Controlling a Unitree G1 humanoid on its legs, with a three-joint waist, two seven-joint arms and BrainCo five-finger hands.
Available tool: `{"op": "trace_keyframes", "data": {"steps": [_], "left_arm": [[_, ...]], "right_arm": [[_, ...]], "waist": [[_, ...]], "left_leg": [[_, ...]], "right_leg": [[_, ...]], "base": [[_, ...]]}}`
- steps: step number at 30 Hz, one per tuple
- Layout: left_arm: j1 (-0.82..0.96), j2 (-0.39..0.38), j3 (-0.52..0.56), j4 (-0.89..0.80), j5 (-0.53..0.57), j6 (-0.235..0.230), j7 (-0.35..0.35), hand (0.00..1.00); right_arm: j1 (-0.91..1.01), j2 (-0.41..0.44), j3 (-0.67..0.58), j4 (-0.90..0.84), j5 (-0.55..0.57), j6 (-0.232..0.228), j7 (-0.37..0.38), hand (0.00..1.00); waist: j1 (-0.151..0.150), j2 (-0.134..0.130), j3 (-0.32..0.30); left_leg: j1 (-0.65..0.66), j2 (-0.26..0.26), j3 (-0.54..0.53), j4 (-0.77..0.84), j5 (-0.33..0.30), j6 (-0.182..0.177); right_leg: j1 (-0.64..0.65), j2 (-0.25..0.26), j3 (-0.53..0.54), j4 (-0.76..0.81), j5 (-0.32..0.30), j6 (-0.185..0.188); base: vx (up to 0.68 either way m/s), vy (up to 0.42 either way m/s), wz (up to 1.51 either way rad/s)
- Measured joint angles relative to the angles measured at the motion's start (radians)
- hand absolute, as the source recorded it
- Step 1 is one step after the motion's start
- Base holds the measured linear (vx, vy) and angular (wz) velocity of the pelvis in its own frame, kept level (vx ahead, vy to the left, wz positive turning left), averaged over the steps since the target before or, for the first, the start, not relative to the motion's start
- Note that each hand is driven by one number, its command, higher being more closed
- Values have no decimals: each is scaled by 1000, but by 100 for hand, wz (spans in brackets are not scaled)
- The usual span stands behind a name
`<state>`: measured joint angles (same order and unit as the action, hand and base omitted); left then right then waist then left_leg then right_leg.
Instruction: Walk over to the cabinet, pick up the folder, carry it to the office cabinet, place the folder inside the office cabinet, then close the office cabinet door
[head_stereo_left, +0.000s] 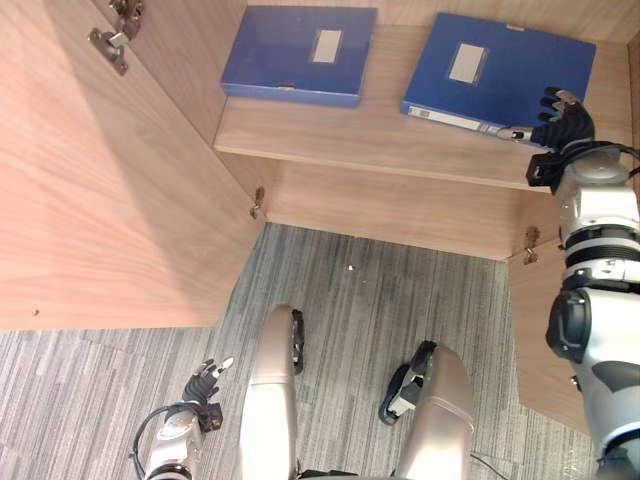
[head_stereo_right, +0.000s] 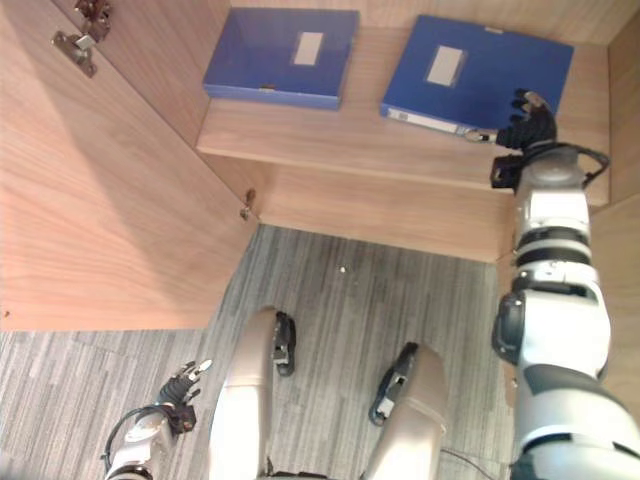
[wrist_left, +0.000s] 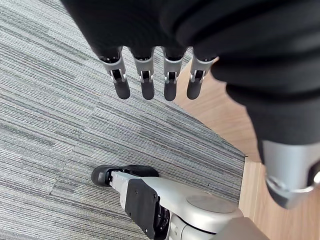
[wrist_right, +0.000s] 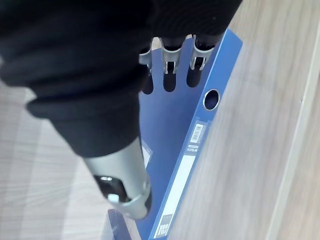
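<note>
— Two hands to place; what do we see furthest left?
— We see the cabinet door (head_stereo_left: 110, 200) swung open, a metal hinge (head_stereo_left: 108, 45) near its top corner. Below it our left hand (head_stereo_left: 205, 383) hangs low over the grey carpet (head_stereo_left: 400, 300), fingers (wrist_left: 146, 82) straight and slack, with nothing in them.
— And on the shelf (head_stereo_left: 350, 135)?
— We find a first blue folder (head_stereo_left: 290, 50) lying flat at its left part, label up. To the right, apart from it, a second blue folder (head_stereo_left: 500, 65) also lies flat, turned at a slight angle, its spine facing the shelf's front edge.
— Our right hand (head_stereo_left: 562, 120)?
— It sits at that second folder's right front corner. The fingers (wrist_right: 170, 82) reach straight over the cover and the thumb (wrist_right: 122, 180) lies out toward the spine side, so the hand is released, not clasping. Whether the tips touch the cover, we cannot tell.
</note>
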<state>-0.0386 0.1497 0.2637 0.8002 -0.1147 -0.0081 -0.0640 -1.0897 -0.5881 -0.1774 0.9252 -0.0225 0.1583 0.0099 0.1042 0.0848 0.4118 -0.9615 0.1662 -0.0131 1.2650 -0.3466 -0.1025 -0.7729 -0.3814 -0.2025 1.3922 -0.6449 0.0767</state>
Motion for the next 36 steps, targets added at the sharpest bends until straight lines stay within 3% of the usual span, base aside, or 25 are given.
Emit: {"op": "trace_keyframes", "data": {"steps": [4, 7, 9, 10, 12, 14, 18, 19, 22, 28, 29, 31, 33, 34, 36], "left_arm": [[7, -23, 0, 13, 5, 0, 21, 0], [19, -33, -17, 18, 5, -8, 39, 0], [37, -29, -20, 37, 9, -12, 64, 0], [45, -33, -22, 37, 9, -13, 71, 0], [51, -34, -24, 84, 31, -20, 99, 0], [51, -49, -29, 128, 60, -19, 120, 0], [17, -111, -79, 207, 112, -8, 151, 0], [1, -114, -101, 216, 119, -4, 151, 0], [-47, -106, -192, 219, 148, -1, 153, 0], [-85, -89, -406, 218, 189, -9, 157, 0], [-84, -100, -412, 219, 186, -14, 157, 0], [-68, -109, -409, 231, 182, -20, 157, 0], [-19, -113, -345, 253, 157, -21, 159, 0], [-5, -114, -323, 263, 151, -19, 159, 0], [25, -110, -220, 267, 118, -19, 170, 0]], "right_arm": [[134, 146, 6, -80, 7, -11, -39, 0], [320, 302, 27, -148, 43, -37, -63, 0], [498, 455, 79, -171, 44, -47, -90, 0], [539, 490, 97, -171, 44, -48, -93, 0], [708, 614, 142, -130, 43, -58, -92, 0], [796, 669, 146, -32, 43, -62, -86, 0], [897, 652, 105, 128, 54, -77, -70, 0], [917, 650, 70, 148, 61, -85, -70, 0], [991, 648, -33, 189, 81, -97, -71, 0], [1043, 628, -79, 186, 85, -113, -71, 0], [1049, 621, -90, 187, 85, -114, -71, 0], [1057, 613, -121, 189, 86, -116, -72, 0], [1061, 597, -184, 187, 96, -125, -79, 0], [1068, 591, -198, 187, 102, -125, -83, 0], [1110, 585, -262, 189, 133, -125, -97, 0]], "waist": [[-5, -23, -9], [-12, -63, -30], [-23, -90, -48], [-26, -95, -58], [-43, -111, -123], [-60, -119, -187], [-119, -114, -277], [-125, -118, -293], [-149, -137, -319], [-174, -124, -349], [-178, -124, -349], [-179, -116, -338], [-175, -78, -311], [-172, -69, -304], [-164, -66, -295]], "left_leg": [[128, 30, 28, -103, 11, -5], [263, 60, 73, -274, 59, -5], [411, 84, 128, -455, 115, -9], [443, 89, 144, -499, 130, -11], [567, 91, 200, -705, 207, -20], [669, 72, 239, -894, 287, -28], [880, 24, 285, -1282, 461, -33], [900, 24, 292, -1316, 474, -32], [934, 14, 306, -1338, 475, -32], [1000, 13, 350, -1349, 473, -33], [1011, 17, 353, -1333, 469, -35], [996, 43, 358, -1214, 399, -40], [932, 144, 365, -933, 251, -39], [923, 168, 363, -880, 234, -36], [868, 200, 343, -737, 238, 5]], "right_leg": [[107, 37, -10, -120, 43, 5], [219, 78, -29, -299, 119, -9], [338, 125, -41, -493, 202, -11], [361, 139, -41, -541, 223, -12], [452, 180, -42, -743, 312, -10], [525, 205, -46, -904, 387, -3], [687, 248, -68, -1203, 522, 15], [713, 261, -68, -1261, 550, 19], [774, 269, -63, -1360, 597, 19], [809, 276, -15, -1371, 609, 15], [824, 279, -10, -1369, 610, 14], [834, 288, 13, -1349, 604, 6], [829, 328, 65, -1272, 548, -23], [828, 340, 80, -1255, 537, -27], [798, 349, 119, -1198, 519, -38]], "base": [[80, -10, -24], [116, 16, -32], [146, 19, -44], [153, 19, -49], [160, 1, -40], [199, -23, -24], [188, 19, -6], [131, 71, -15], [51, 54, -12], [-27, 13, -22], [-105, -31, -14], [-131, -59, -29], [-139, -55, -58], [-138, -2, -51], [-124, -12, -46]]}}
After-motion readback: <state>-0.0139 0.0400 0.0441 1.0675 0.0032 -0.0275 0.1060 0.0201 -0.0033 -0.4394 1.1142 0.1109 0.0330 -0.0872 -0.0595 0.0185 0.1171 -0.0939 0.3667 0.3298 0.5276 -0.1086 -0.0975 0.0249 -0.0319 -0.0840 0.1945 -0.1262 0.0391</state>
